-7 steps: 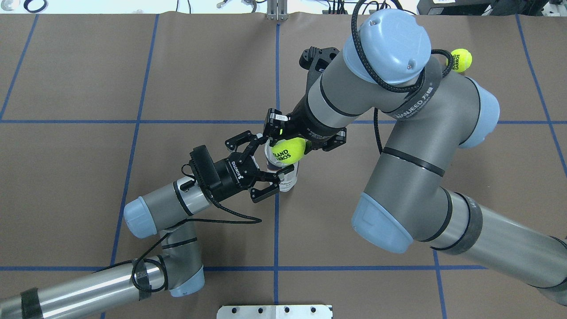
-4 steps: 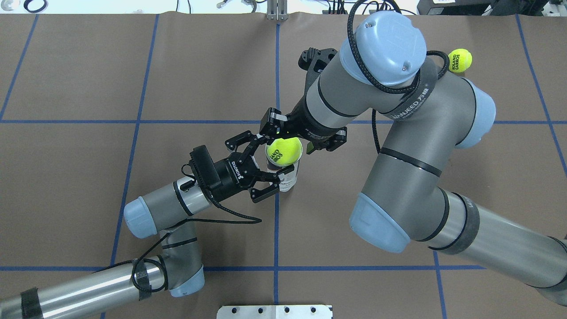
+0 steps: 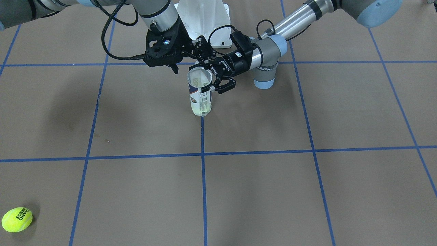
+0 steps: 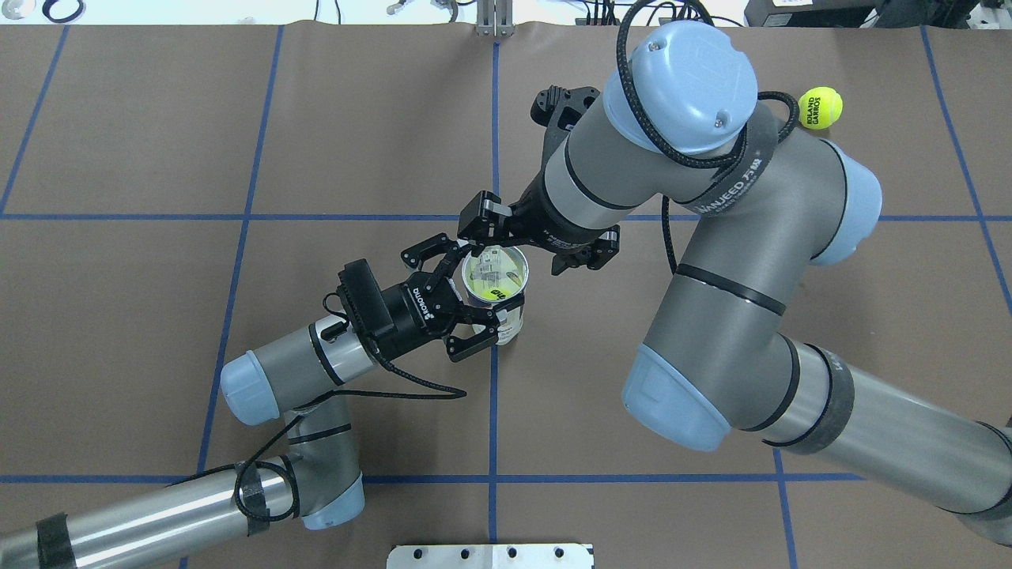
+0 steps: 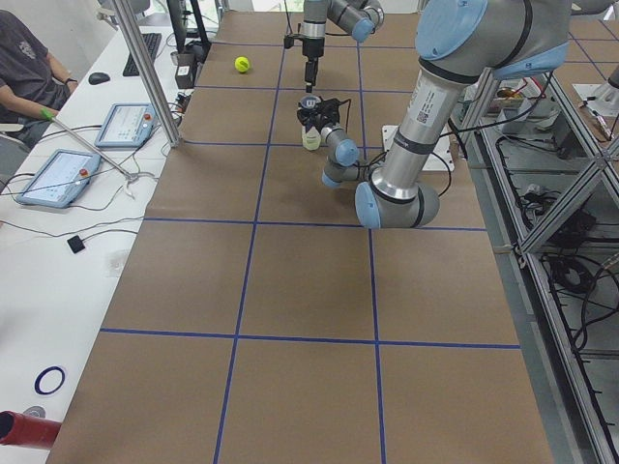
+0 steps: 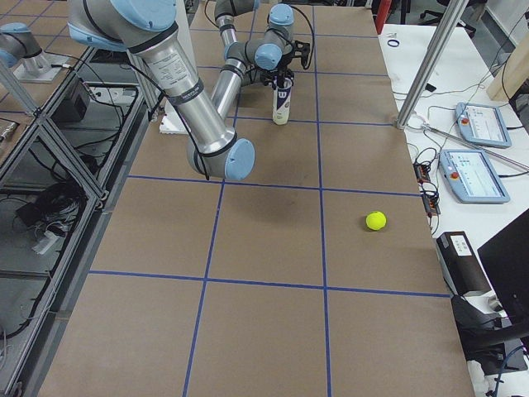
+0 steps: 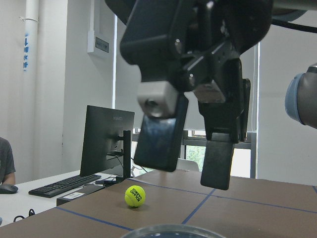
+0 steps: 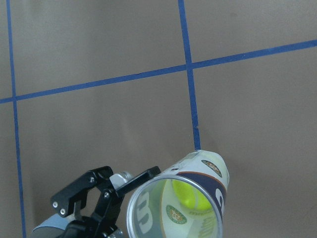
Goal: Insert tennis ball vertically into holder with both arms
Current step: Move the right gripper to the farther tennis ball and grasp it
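- Ball (image 8: 190, 196) was down inside the holder (image 3: 200, 99); a second earlier it was up at the rim.
- Right tool (image 7: 185, 173) hung wide open and empty above.
- Left tool (image 3: 213, 77) still clamped the upright holder; insert looked done.

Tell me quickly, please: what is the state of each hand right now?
Left hand: closed on the holder.
Right hand: open, holding nothing.

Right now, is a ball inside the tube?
Yes, inside. The tennis ball lies at the bottom of the upright holder.
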You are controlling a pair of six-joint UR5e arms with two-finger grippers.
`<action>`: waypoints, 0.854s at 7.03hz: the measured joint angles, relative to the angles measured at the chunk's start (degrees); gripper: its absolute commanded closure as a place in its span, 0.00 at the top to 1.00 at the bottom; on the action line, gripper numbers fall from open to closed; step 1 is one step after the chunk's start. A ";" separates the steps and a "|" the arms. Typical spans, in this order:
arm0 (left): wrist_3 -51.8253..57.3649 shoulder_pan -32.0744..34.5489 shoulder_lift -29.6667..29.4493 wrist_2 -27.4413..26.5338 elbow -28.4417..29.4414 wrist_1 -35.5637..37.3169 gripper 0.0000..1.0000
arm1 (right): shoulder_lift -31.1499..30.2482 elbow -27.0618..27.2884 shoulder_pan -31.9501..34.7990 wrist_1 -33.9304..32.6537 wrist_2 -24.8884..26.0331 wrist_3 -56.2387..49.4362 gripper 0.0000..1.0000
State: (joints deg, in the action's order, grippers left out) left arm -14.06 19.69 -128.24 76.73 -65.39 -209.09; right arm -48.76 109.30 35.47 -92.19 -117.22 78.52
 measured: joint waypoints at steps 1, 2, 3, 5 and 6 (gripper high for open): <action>0.00 0.00 0.00 0.00 0.00 0.00 0.87 | -0.65 0.42 0.95 -0.07 -0.38 -0.06 0.98; 0.00 0.00 0.00 0.00 0.00 0.00 0.87 | -2.51 0.91 3.29 -0.21 -1.25 -0.47 0.98; 0.00 0.00 0.00 0.02 -0.02 -0.02 0.87 | -5.36 1.25 6.05 -0.30 -2.31 -2.53 0.98; 0.00 0.00 0.03 0.04 -0.08 -0.08 0.87 | -10.75 -1.89 13.15 -0.14 -3.42 -14.30 0.98; 0.00 0.00 0.06 0.05 -0.08 -0.08 0.87 | -11.55 -6.76 17.20 0.23 -3.51 -21.25 0.98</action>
State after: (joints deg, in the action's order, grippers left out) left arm -14.06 19.69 -128.17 76.78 -65.47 -209.18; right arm -60.30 102.54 52.67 -91.96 -120.72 57.27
